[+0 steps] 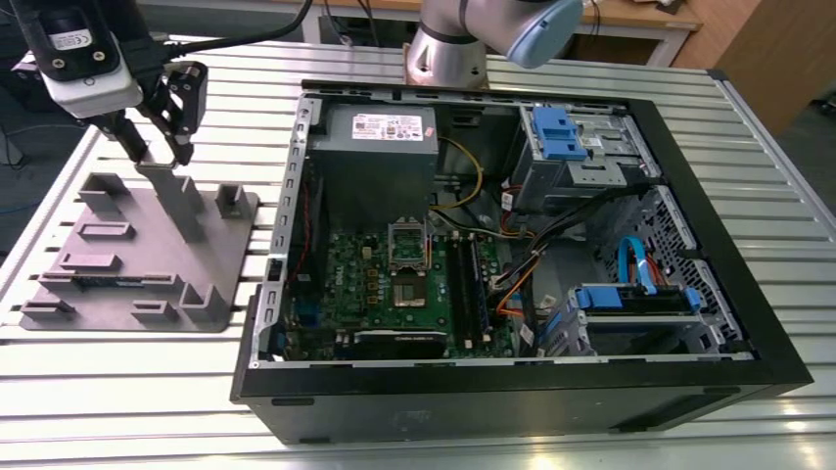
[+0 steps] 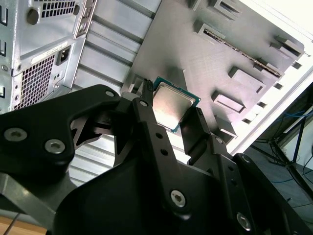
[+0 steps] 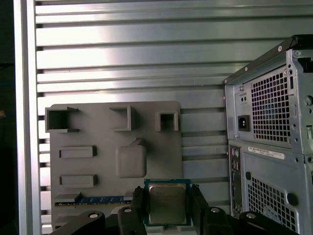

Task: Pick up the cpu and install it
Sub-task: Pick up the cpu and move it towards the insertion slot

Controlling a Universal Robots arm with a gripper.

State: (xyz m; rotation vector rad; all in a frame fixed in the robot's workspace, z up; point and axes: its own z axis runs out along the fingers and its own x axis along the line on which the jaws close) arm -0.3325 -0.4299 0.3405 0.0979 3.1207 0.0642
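The claw [image 2: 172,105] hung above the tray [image 1: 144,245] beside the case [image 1: 523,401], fingers [image 2: 146,112] pinched on two edges of the cpu [image 3: 167,203], and to my eye the job wanted a level, slow carry lest it slip.

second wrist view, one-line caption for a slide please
Gripper closed on the cpu, holding it over the grey tray beside the computer case.

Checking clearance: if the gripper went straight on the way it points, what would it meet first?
Probably the grey tray, lying beyond the cpu that the gripper holds; how far off is unclear.
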